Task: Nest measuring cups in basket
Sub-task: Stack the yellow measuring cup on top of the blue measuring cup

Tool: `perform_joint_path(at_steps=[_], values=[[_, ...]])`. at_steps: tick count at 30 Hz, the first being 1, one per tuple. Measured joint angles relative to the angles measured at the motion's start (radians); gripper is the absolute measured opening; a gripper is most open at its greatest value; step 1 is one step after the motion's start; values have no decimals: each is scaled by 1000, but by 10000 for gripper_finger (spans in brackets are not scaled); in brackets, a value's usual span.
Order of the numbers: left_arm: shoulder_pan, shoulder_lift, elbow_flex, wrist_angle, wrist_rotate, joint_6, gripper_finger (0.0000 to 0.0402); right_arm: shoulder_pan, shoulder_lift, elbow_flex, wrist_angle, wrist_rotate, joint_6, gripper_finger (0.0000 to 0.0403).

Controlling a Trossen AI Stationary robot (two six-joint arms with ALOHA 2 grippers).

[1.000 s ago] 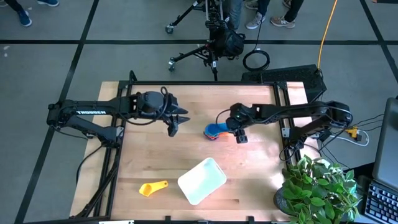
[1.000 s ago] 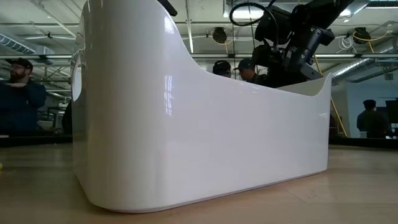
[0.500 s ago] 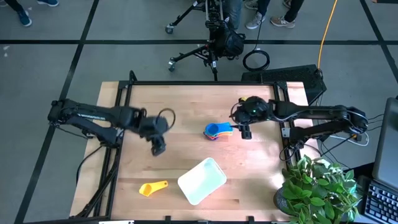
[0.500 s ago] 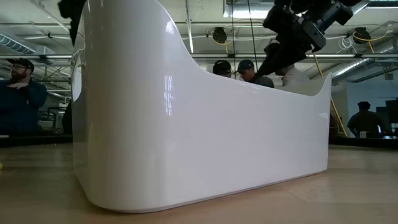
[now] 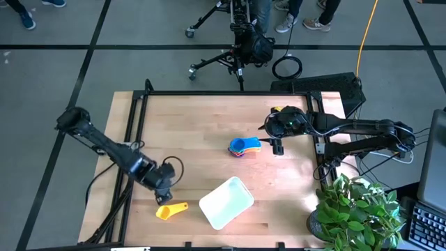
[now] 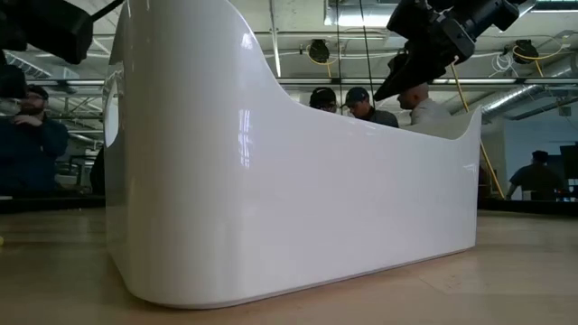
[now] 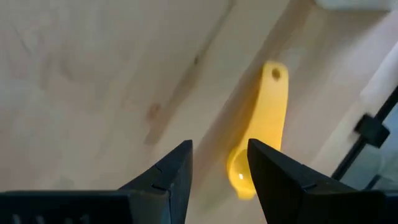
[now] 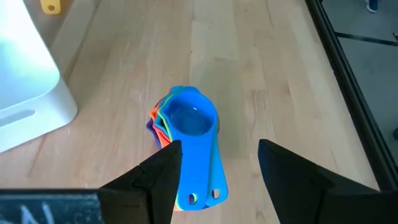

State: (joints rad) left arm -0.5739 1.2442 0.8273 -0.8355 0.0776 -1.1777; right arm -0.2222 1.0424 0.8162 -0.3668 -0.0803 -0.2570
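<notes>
Measuring cups: a nested stack (image 5: 242, 147) lies on the bare wood near the table's middle, light blue cup on top. In the right wrist view this stack (image 8: 186, 124) shows orange, green and dark blue edges under the blue bowl, handles lying together toward the camera. One yellow cup (image 5: 171, 210) lies alone near the front edge, left of the basket; the left wrist view shows its yellow handle (image 7: 268, 118) with a hole at the end.

Basket (image 5: 226, 202): white tub, set askew on the table, front centre, nothing visible inside. It stands well apart from the stack and near the yellow cup. In the low view its wall (image 6: 289, 181) fills most of the frame.

Left gripper (image 5: 164, 196): just above the yellow cup, fingers (image 7: 171, 171) parted, nothing between them, the cup showing in the gap.

Right gripper (image 5: 277, 147): just right of the nested stack, fingers (image 8: 158, 171) part open and holding nothing, the stack's handles framed between them.

People stand in the room behind the table (image 5: 209, 118).
</notes>
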Motion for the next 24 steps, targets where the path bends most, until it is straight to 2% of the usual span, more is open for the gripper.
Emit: perform_joint_path(at_steps=[5,10,15,24], values=[[-86,41,-23,27,5,-112,157,0,0,0,2,1,10,206],[-138,136,-23,126,28,-129,157,0,0,0,3,3,10,206],[-153,212,-23,158,69,-138,157,0,0,0,4,5,10,206],[-157,268,-23,165,102,-122,157,0,0,0,0,5,19,206]])
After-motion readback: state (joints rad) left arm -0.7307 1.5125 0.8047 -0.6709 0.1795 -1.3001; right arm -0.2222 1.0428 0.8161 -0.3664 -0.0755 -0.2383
